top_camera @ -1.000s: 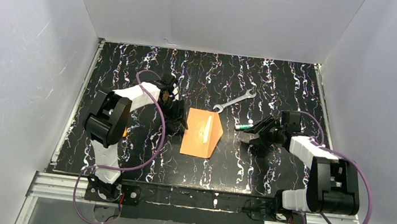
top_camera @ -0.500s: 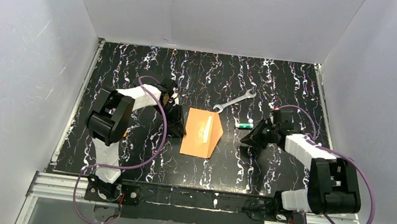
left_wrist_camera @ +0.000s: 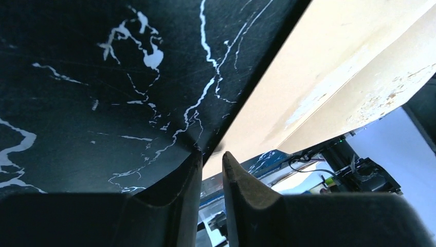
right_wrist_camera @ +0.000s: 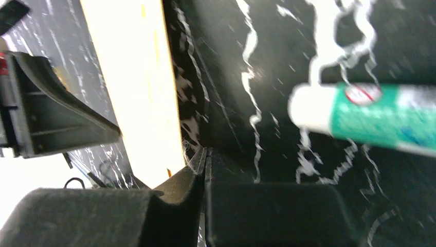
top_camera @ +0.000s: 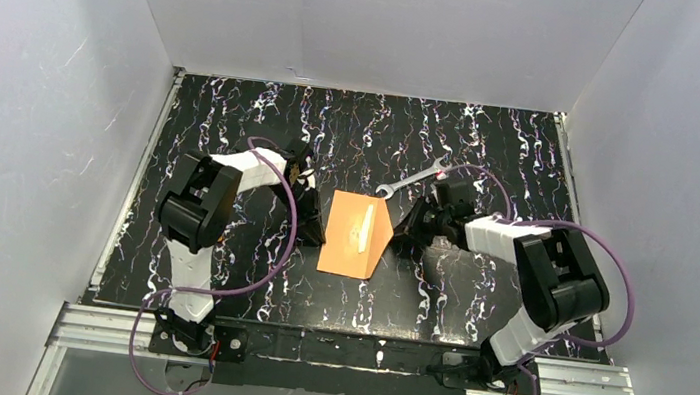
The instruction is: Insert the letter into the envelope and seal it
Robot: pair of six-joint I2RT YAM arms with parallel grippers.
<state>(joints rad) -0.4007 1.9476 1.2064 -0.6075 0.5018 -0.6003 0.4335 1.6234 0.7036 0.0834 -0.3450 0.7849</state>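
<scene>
Overhead view of a black, white-veined counter point(top_camera: 493, 145) with two robot arms reaching in from its near edge. An orange-brown envelope point(top_camera: 352, 248) lies flat near the middle of the counter, with its pointed flap toward the right edge. A narrow cream strip point(top_camera: 362, 227) crosses its face. It may be an edge of the letter or part of the flap, and the pictures do not settle which. No separate cream sheet lies anywhere on the counter, so the letter is probably already inside, leaving only the sealing.

The left hand point(left_wrist_camera: 212, 153) sits at the envelope's left edge, fingers a narrow gap apart, with no firm pinch visible. The right hand point(right_wrist_camera: 205, 150) is at the flap's point, fingers pressed together. Whether any paper is nipped between them cannot be told.

A green-and-white glue stick point(right_wrist_camera: 370, 116) lies just right of the right hand, uncapped or not is unclear. A silver wrench point(top_camera: 414, 177) rests toward the far edge.

The glue stick carries a small red-and-white mark, too blurred to read. No other writing is visible.
</scene>
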